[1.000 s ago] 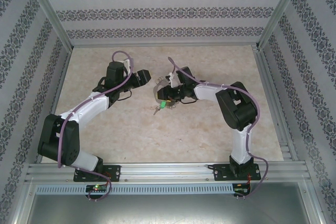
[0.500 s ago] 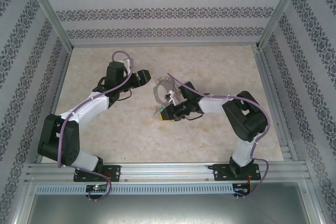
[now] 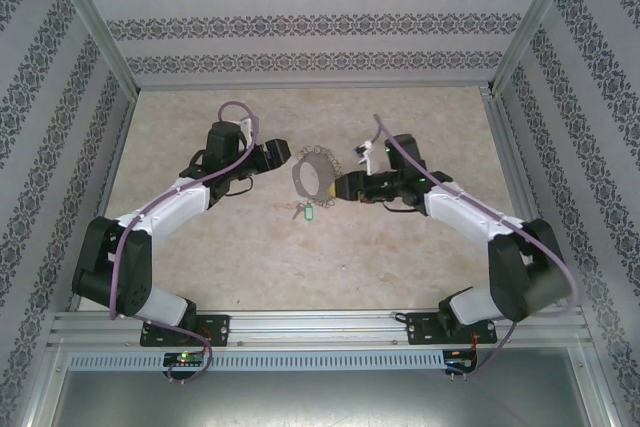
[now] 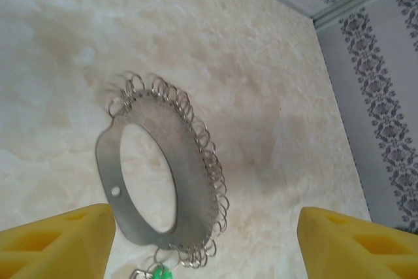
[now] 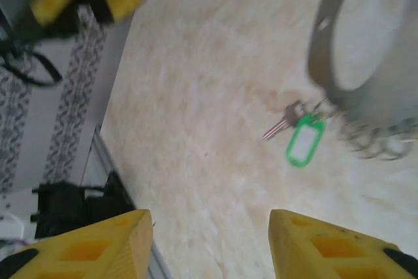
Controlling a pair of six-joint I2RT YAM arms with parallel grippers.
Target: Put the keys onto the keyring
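Flat on the pale marbled bench (image 3: pixel 400 257), between the two arms, the keyring (image 3: pixel 313 173): a broad silvery band fringed along one side with small wire loops (image 4: pixel 212 161). At the ring's near edge, on the bench, the keys (image 3: pixel 306 213): one silvery key joined to a green tag (image 5: pixel 305 142), up against the lowest loops. Hooked on or merely touching, impossible to tell.

Just left of the ring and pointing at it, the left tool (image 3: pixel 281 154), yellow fingers (image 4: pixel 59 243) spread wide, gripping nothing, with the ring lying ahead of the gap.

Close by the ring's right side, the right tool (image 3: pixel 340 190), its yellow fingers (image 5: pixel 333 246) likewise parted and holding nothing, key and tag lying ahead, apart from both pads.
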